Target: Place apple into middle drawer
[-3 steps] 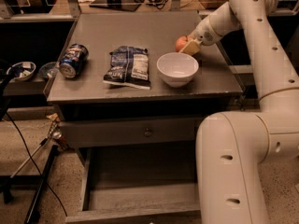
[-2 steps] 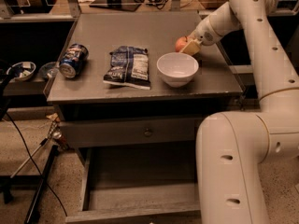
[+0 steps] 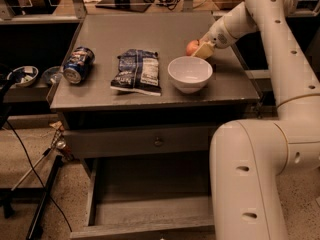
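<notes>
The apple [image 3: 191,47] is small and red-orange and sits on the grey tabletop [image 3: 150,34], just behind the white bowl [image 3: 190,74]. My gripper [image 3: 203,50] is right against the apple's right side, low over the table, with the white arm reaching in from the upper right. The middle drawer [image 3: 145,209] is pulled out at the bottom of the view. Its flat floor is bare, and my arm's lower segment hides its right part.
A dark chip bag [image 3: 137,71] lies left of the bowl and a blue can [image 3: 77,65] lies on its side near the table's left edge. A shut drawer front with a round knob [image 3: 158,141] sits above the open drawer. Cables and a stand [image 3: 40,184] are on the floor at left.
</notes>
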Available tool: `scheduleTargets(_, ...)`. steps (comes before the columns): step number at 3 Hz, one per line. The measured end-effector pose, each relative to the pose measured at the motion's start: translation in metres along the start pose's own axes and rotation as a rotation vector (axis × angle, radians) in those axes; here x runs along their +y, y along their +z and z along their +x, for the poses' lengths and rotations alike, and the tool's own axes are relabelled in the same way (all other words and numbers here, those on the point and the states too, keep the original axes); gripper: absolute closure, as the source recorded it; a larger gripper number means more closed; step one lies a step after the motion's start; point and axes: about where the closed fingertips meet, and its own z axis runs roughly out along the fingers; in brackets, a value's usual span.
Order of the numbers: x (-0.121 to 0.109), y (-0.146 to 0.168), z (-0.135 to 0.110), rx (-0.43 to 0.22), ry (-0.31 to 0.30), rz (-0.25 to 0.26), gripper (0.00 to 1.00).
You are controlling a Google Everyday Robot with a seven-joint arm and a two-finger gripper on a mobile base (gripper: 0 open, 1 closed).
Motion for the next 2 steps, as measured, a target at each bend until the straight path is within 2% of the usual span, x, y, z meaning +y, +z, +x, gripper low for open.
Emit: scheduleTargets(2, 0.000, -0.054, -0.051, -0.062, -0.075, 0.072, 1.00)
